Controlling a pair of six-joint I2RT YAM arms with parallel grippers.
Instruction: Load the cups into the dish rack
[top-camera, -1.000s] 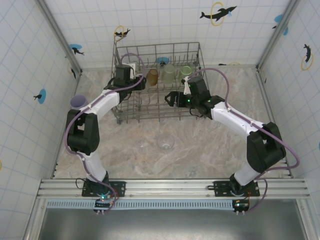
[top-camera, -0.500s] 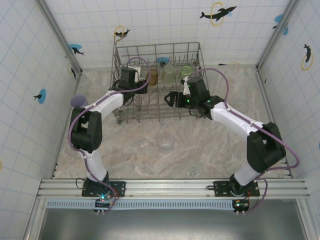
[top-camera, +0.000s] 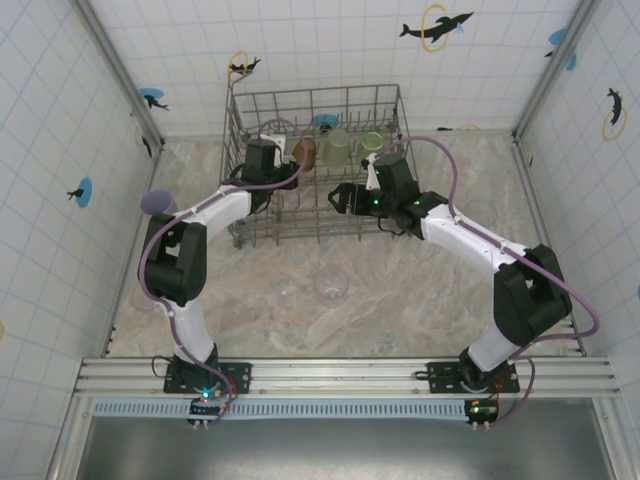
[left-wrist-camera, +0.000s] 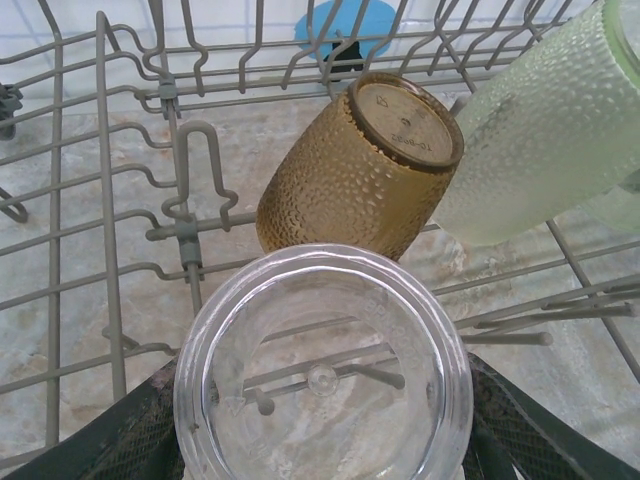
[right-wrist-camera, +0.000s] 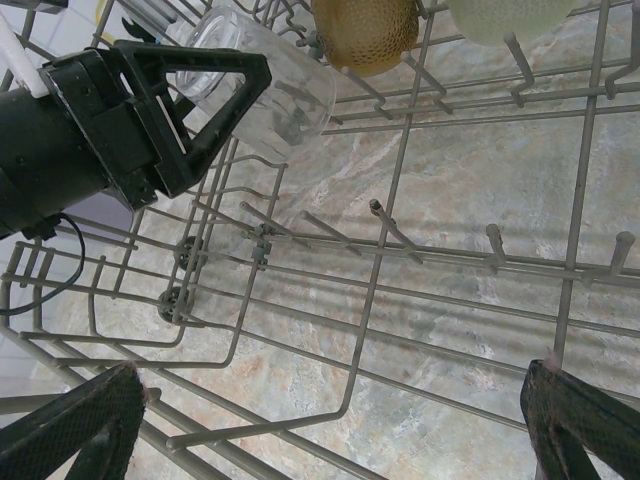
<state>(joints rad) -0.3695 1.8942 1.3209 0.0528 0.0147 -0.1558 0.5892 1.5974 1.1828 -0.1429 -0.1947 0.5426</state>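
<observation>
The dish rack (top-camera: 392, 100) stands at the back of the table. Inside it lie an amber cup (left-wrist-camera: 360, 165) (top-camera: 305, 152) and pale green cups (left-wrist-camera: 540, 150) (top-camera: 337, 145) (top-camera: 372, 142), tilted on the tines. My left gripper (left-wrist-camera: 322, 445) (top-camera: 287, 160) is inside the rack, shut on a clear cup (left-wrist-camera: 322, 370) (right-wrist-camera: 285, 95), just in front of the amber cup. My right gripper (right-wrist-camera: 330, 430) (top-camera: 340, 197) hangs open over the rack's wires (right-wrist-camera: 400, 190), holding nothing.
A lilac cup (top-camera: 155, 203) stands by the left wall. Two clear cups (top-camera: 331, 284) (top-camera: 285, 290) sit on the marble table in front of the rack. Tiled walls close in both sides and the back.
My left gripper has lowered the clear cup a little inside the rack. The right arm has stayed still.
</observation>
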